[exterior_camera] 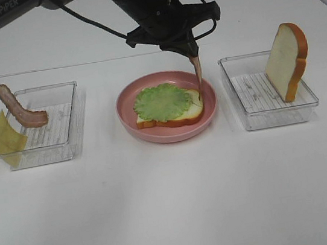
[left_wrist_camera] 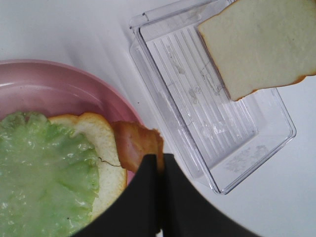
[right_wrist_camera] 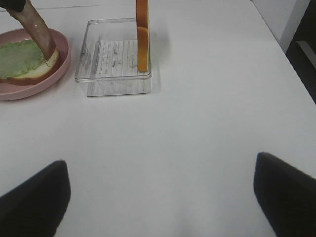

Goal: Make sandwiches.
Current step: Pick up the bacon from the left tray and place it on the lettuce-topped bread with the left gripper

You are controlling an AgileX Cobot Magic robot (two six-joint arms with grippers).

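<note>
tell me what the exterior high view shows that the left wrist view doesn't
Only exterior high: the left tray, its loose bacon strip and cheese square. Only left wrist: the left fingers seen close, shut on the held bacon strip at its end. Both: that strip reaching the bread on the pink plate, the lettuce on that bread, and the right tray with its upright bread slice.

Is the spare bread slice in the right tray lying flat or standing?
Standing on edge: the bread slice rises well above the clear tray, and the right wrist view shows it edge-on.
</note>
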